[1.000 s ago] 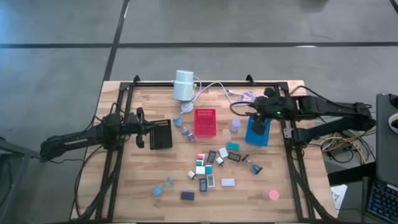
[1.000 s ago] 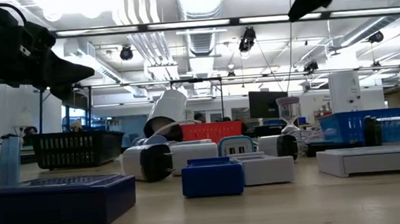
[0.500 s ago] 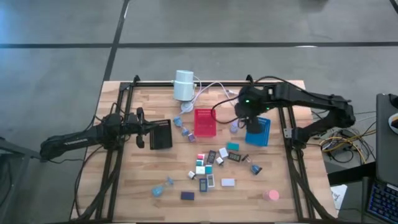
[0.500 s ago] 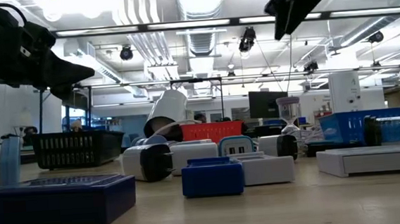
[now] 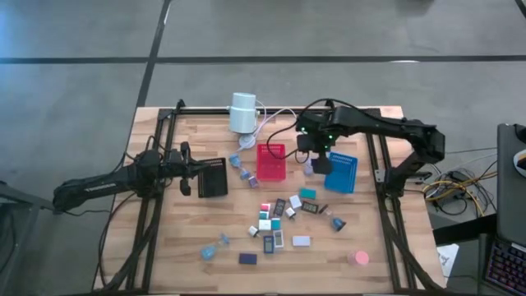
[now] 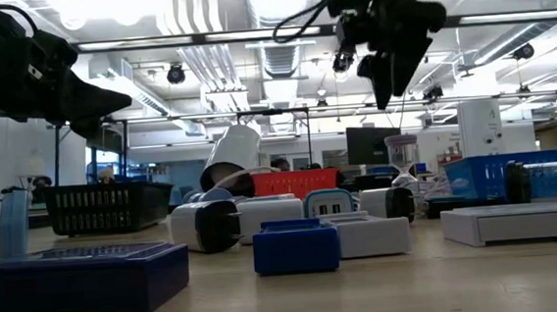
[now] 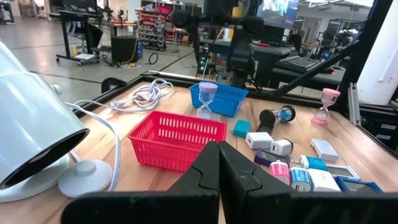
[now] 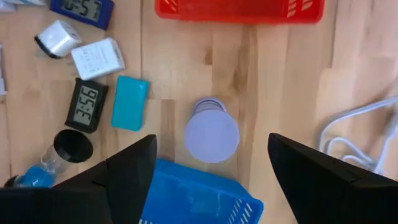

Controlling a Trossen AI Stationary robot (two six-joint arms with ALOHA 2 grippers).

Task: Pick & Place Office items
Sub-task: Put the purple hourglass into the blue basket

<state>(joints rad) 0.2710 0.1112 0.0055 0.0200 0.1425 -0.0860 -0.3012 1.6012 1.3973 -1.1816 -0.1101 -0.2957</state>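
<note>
Office items [image 5: 279, 222] lie scattered across the near and middle table [image 5: 370, 238]. Left gripper [image 5: 187, 170], fingers closed and empty, waits beside black tray [image 5: 214, 177]. Farther back, right gripper [image 5: 315, 156] hovers spread wide above a purple hourglass [image 8: 211, 134], between red tray [image 5: 270, 161] and blue tray [image 5: 342, 172].

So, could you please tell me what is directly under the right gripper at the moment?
The open right gripper hangs over a purple hourglass standing on the wooden table between the red basket and the blue basket. The hourglass's base partly shows past its round top.
</note>
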